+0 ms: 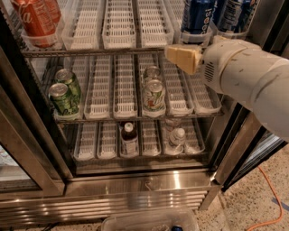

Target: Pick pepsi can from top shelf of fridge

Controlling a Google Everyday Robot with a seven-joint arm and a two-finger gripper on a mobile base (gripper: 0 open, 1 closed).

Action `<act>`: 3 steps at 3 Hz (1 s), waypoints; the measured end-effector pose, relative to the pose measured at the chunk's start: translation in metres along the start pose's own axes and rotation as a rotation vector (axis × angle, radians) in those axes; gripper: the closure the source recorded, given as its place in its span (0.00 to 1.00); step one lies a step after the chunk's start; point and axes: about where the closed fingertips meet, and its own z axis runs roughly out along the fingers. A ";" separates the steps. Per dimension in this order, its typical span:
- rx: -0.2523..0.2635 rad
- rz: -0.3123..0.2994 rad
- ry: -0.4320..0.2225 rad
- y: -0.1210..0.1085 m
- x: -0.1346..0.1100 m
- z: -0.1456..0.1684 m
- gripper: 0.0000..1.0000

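We begin at the gripper, a pale tan block at the tip of a thick white arm that reaches in from the right. Whether it is parted or closed we cannot tell. It hangs level with the steel front rail of the top shelf, a grey wire rack, towards the right end.

Just above the gripper stands the pepsi can, a dark blue aluminium can with white lettering. It sits upright at the front of its lane on the right of that shelf. We cannot tell whether the gripper touches it. A second blue can stands beside it, further right.

Long clear-white slotted plastic lane trays line the shelf towards the left. At the far left end stand the red cola cans.

On the middle rack, two green cans stand at the left. Two green-and-white cans stand in a central lane, one behind the other.

On the lowest rack we see a small dark bottle and, to its right, a clear bottle.

All this sits inside the fridge, a stainless-steel cooler with a ribbed steel base. An orange cable trails over the speckled floor at the right.
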 end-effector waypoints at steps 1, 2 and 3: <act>0.033 -0.005 -0.021 -0.016 0.001 0.002 0.19; 0.046 0.005 -0.053 -0.021 -0.006 0.009 0.23; 0.047 0.022 -0.089 -0.017 -0.016 0.019 0.26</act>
